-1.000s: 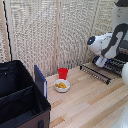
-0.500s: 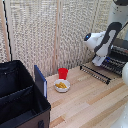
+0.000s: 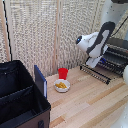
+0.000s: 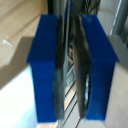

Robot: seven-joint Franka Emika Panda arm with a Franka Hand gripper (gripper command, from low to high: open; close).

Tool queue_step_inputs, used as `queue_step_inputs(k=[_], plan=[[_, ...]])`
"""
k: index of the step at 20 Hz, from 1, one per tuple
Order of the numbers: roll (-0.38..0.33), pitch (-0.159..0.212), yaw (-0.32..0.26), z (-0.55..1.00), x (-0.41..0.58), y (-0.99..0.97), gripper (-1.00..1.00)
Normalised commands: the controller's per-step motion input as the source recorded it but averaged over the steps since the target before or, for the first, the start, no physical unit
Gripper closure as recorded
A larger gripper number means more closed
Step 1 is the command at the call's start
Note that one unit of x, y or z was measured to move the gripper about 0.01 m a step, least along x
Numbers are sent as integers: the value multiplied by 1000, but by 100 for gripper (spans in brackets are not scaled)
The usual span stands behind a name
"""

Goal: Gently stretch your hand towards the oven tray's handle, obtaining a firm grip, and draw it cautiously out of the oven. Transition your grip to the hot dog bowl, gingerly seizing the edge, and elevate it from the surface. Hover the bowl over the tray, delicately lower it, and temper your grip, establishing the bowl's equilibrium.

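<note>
Blue pads (image 4: 47, 65) fill our wrist view, and we see the tool (image 4: 71, 70) with its two fingers drawn nearly together, only a thin slit between them; whether anything sits in that slit we cannot tell from the blur. In the exterior view our tool (image 3: 93, 63) hangs at the end of the white arm, low over the handle (image 3: 94, 73) of the oven tray (image 3: 102, 69), whose thin dark bars jut out from the oven (image 3: 118, 52) at the surface's far corner on the exterior view's right. Contact between tool and handle we cannot confirm. Well apart from the tray, near the far edge of the wooden surface (image 3: 90, 102), sits the hot dog bowl, with a red cup (image 3: 63, 73) just behind it. Beside the bowl, a big black case (image 3: 20, 100) with a blue panel occupies the near corner on the exterior view's left.
</note>
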Motion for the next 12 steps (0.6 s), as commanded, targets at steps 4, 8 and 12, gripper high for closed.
queue_step_inputs(k=[4,8,12], plan=[[-33,0,-115,-31,0,612,100],[41,0,-7,-74,5,139,-100],[59,10,0,64,-5,-21,-100]])
